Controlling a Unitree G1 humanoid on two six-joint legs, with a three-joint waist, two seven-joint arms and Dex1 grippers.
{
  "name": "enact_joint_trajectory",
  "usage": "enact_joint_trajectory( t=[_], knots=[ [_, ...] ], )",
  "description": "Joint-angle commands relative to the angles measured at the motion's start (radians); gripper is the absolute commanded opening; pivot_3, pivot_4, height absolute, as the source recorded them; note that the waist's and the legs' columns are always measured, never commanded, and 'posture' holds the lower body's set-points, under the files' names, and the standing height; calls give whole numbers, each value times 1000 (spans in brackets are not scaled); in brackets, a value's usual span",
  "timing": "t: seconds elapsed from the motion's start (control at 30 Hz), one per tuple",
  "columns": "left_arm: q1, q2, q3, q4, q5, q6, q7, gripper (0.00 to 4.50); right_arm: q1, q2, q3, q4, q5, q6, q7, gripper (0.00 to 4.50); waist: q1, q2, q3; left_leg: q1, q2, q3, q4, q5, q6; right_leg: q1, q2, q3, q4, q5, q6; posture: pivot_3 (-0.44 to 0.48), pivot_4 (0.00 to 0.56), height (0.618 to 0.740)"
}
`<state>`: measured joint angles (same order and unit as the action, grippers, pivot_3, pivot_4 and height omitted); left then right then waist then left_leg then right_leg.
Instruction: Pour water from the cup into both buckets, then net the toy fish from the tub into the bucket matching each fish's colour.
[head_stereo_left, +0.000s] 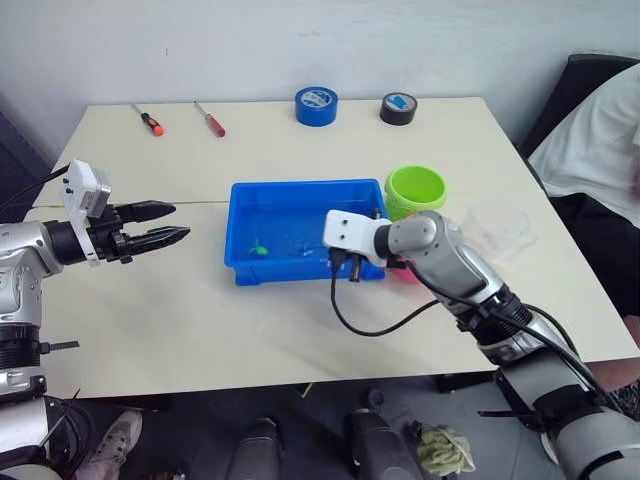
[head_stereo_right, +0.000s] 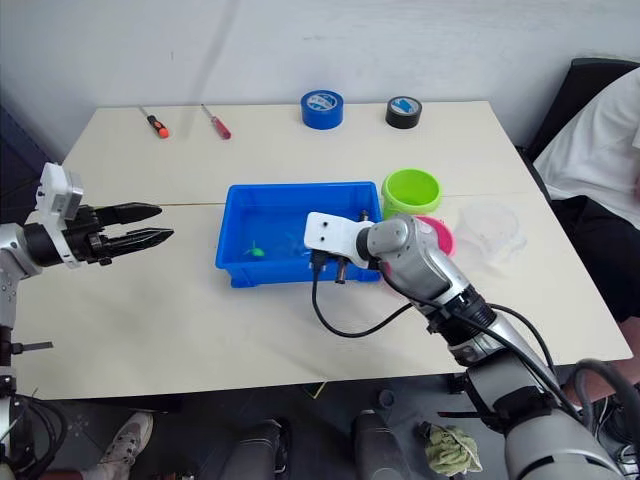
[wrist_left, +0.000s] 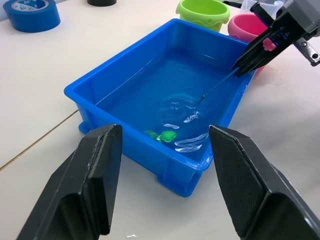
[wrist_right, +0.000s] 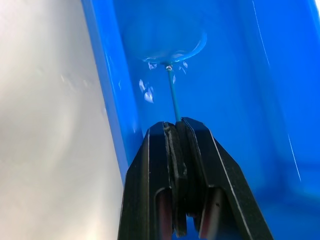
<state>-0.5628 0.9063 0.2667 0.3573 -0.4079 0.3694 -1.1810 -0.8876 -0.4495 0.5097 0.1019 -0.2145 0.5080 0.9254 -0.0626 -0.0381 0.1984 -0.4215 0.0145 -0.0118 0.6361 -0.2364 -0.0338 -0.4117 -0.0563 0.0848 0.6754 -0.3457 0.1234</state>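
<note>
R gripper (wrist_left: 240, 67) is pinched tight on the thin stick of the net (wrist_right: 167, 50), fingers fully closed w/ only the stick between them. It sits over the tub (head_stereo_left: 245, 262), at the tub's near-right corner. From the grip the stick runs down and toward the tub's middle, so the net's long axis points from that corner in toward the centre; the hoop is under water roughly mid-tub, ripples around it.

Green toy fish (head_stereo_left: 259, 250) lies past the hoop, by the tub's near-left wall, apart from the net. So the coming sweep, as I judge it, goes along the stick's own line, further left across the tub. No other fish clear enough to call.

Green bucket (head_stereo_left: 415, 190) just beyond the tub's far-right corner, pink bucket (head_stereo_right: 440, 232) beside the tub's right wall, cup (head_stereo_right: 492, 228) further right of both.

L gripper (head_stereo_left: 160, 225) hangs left of the tub, well apart, fingers part open, holding nothing. R arm is nearer the fish.
</note>
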Motion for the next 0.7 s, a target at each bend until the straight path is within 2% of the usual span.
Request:
enact_joint_trajectory(
  t=[0.03,0.13,0.23,0.37,0.5,0.7],
  knots=[
    [17,16,43,-65,-32,11,16,3029,-27,65,44,-50,-9,25,22,0,0,0,0,0,0,0,0,0,0,0,0,0,0,0,0,0,150,734],
    [34,20,46,-75,-36,19,15,3029,-25,116,41,-49,18,67,20,0,-1,0,0,0,0,0,0,0,0,0,-1,0,0,0,0,0,150,734],
    [67,33,43,-84,-28,19,5,3029,-28,177,-14,-41,78,149,14,0,-1,0,0,0,0,-1,0,0,0,0,-1,-1,0,0,0,0,150,734],
    [92,42,52,-90,-40,30,-4,3029,-56,200,-101,-17,139,222,19,0,-8,0,0,0,0,-1,0,0,0,1,-2,-1,0,0,0,0,150,734],
    [116,59,56,-91,-40,32,-14,3029,-75,192,-157,-11,178,282,22,0,-12,0,0,0,0,-2,0,0,0,1,-4,-2,0,0,0,0,150,734],
    [123,73,61,-103,-61,56,-30,3029,-67,120,-199,-22,206,309,36,0,-21,0,0,0,0,-2,-3,0,0,0,-4,-2,-1,0,0,0,150,734]
  ],
)
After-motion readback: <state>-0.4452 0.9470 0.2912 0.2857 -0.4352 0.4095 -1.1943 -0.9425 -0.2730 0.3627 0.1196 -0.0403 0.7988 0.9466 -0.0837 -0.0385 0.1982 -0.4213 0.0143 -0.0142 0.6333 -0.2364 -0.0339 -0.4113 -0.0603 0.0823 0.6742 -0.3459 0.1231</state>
